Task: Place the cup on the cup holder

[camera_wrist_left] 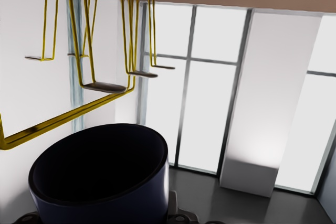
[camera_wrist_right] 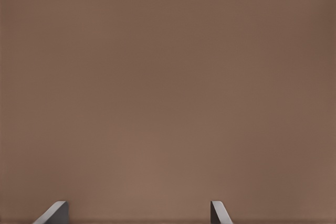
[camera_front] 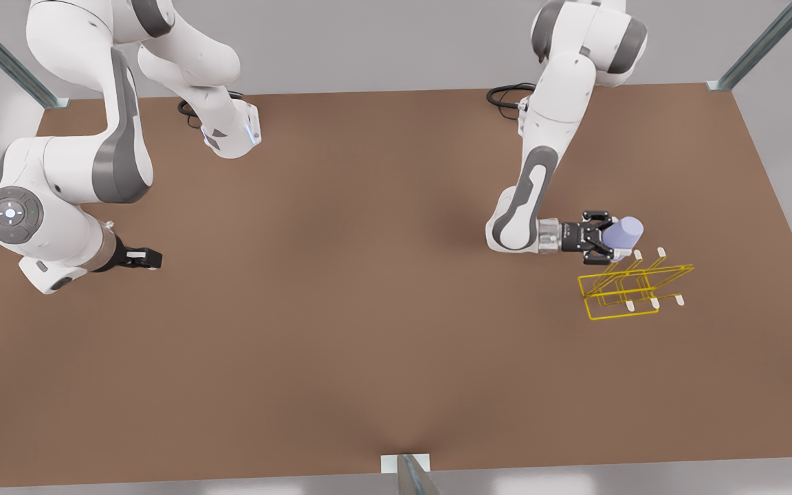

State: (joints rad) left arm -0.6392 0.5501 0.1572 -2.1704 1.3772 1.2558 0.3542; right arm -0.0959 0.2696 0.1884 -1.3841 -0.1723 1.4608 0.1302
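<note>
The lavender-blue cup [camera_front: 624, 234] is upside down in my left gripper [camera_front: 608, 243], which is shut on it at the front view's right. It hangs just above the far edge of the yellow wire cup holder [camera_front: 633, 289], close to the white-tipped prongs. In the left wrist view the cup [camera_wrist_left: 100, 177] looks dark and sits close under the cup holder's yellow wires [camera_wrist_left: 79, 111]. My right gripper [camera_front: 150, 260] waits low over the table at the front view's left, open, with its two fingertips [camera_wrist_right: 53, 212] wide apart over bare tabletop.
The brown table [camera_front: 341, 289] stretches wide between the two arms. Metal frame posts [camera_front: 760, 45] stand at the far corners, and another post [camera_front: 410, 474] at the middle of the near edge. Black cables [camera_front: 506, 93] lie by the arm bases.
</note>
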